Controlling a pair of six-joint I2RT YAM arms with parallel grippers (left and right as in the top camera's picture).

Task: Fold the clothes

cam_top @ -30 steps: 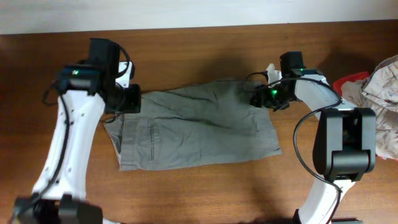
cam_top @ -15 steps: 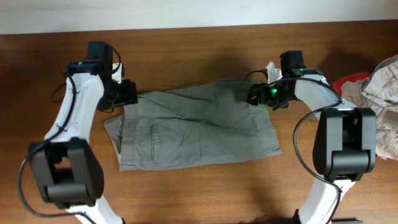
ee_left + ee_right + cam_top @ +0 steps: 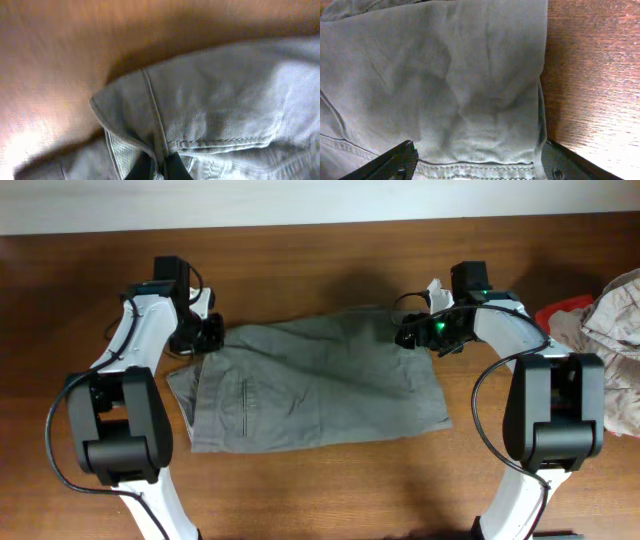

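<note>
The grey-olive shorts (image 3: 320, 385) lie spread and wrinkled on the wooden table, waistband side to the left. My left gripper (image 3: 207, 336) is at their far left corner. In the left wrist view this gripper (image 3: 159, 170) is shut, pinching a fold of the shorts (image 3: 215, 110) by a seam. My right gripper (image 3: 405, 334) is over the far right corner. The right wrist view shows it (image 3: 480, 167) open wide, its two fingers (image 3: 395, 161) either side of the stitched hem of the shorts (image 3: 460, 90), which lies flat between them.
A heap of other garments sits at the right edge: a red one (image 3: 563, 314) and a pale beige-grey one (image 3: 615, 320). Bare wood (image 3: 320, 490) runs along the front of the table. A white strip (image 3: 300, 200) borders the far edge.
The left arm swung in toward the shorts' far left corner, and its gripper closed on the fabric there. The right arm and the shorts have hardly moved.
</note>
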